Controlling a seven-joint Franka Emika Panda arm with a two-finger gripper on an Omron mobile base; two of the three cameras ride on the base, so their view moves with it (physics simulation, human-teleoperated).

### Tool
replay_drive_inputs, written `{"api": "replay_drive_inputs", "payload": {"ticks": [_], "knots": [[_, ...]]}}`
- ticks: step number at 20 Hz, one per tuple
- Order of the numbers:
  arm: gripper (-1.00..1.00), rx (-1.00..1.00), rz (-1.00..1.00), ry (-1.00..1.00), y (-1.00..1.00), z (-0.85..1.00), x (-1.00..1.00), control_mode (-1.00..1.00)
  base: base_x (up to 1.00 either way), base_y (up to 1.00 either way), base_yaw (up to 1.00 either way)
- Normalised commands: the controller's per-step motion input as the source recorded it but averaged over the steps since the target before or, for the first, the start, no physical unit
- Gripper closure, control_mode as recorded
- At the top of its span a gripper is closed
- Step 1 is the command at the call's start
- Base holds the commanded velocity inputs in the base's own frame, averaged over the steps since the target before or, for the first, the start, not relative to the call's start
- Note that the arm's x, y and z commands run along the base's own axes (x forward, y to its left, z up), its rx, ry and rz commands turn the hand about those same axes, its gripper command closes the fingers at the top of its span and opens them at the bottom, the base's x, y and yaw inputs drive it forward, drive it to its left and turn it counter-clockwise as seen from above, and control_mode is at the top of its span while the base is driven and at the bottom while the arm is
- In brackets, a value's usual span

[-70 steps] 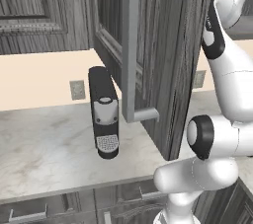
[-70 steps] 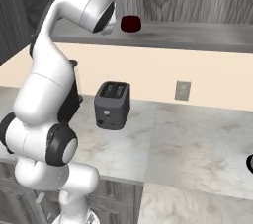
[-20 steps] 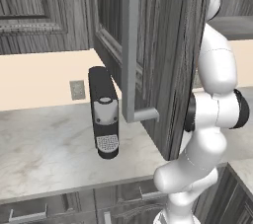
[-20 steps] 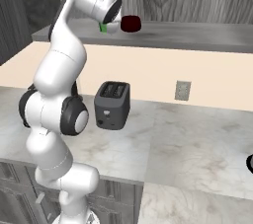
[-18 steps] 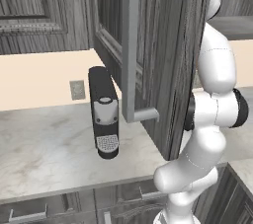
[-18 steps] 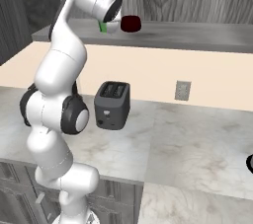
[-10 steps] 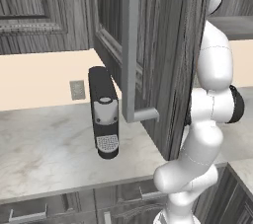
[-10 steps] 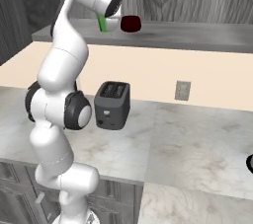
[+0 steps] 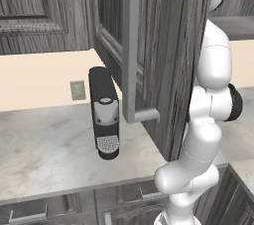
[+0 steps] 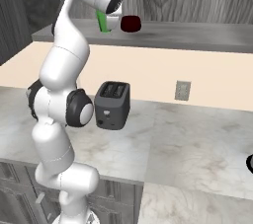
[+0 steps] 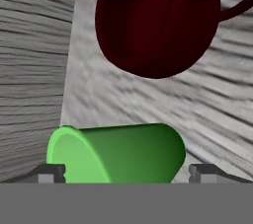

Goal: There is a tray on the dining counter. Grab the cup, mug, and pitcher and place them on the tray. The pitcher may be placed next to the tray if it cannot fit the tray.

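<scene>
Arm was reaching up into the open upper cabinet. Small bright green handleless cup (image 11: 118,154) stood on the grey wood-grain cabinet shelf (image 10: 197,33), with the small dark red round mug (image 11: 158,20) with a side loop handle just beside it on its right in the right base view, near but apart.

Two-finger gripper (image 11: 127,172) had its jaws spread wide, one dark fingertip (image 11: 49,172) on each side of the green cup, the cup's body between them. Cannot tell if the pads touched it; nothing was clamped.

In the way: the dark wood-grain cabinet door (image 9: 149,55) with a long grey bar handle (image 9: 131,50) swung open beside the arm in the left base view. The red mug sat close to the cup on the far side in the hand view.

Below on the pale veined marble worktop (image 10: 192,139): a dark grey two-slot toaster (image 10: 112,104), a black coffee machine with a silver front (image 9: 105,115), and grey wall outlets (image 10: 182,90) on the beige backsplash.

No readable writing or brand marks anywhere.

Versus a second ago: the arm was stretched higher and further into the cabinet, with the hand closer to the cup; cup and mug had not moved.
</scene>
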Motion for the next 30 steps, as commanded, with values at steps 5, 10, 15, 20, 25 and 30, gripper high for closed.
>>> {"api": "replay_drive_inputs", "payload": {"ticks": [5,10,15,20,25,30], "knots": [[1.00,0.00,0.00,0.00,0.00,0.00,0.00,-1.00,0.00,0.00,0.00],[1.00,0.00,0.00,0.00,0.00,0.00,0.00,-1.00,0.00,0.00,0.00],[1.00,0.00,0.00,0.00,0.00,0.00,0.00,-1.00,0.00,0.00,0.00],[1.00,0.00,0.00,-0.01,-0.02,-0.12,-0.06,-1.00,0.00,0.00,0.00],[1.00,0.00,0.00,-0.09,-0.10,-0.24,-0.34,-1.00,0.00,0.00,0.00],[1.00,0.00,0.00,-0.06,-0.09,-0.02,-0.76,-1.00,0.00,0.00,0.00]]}}
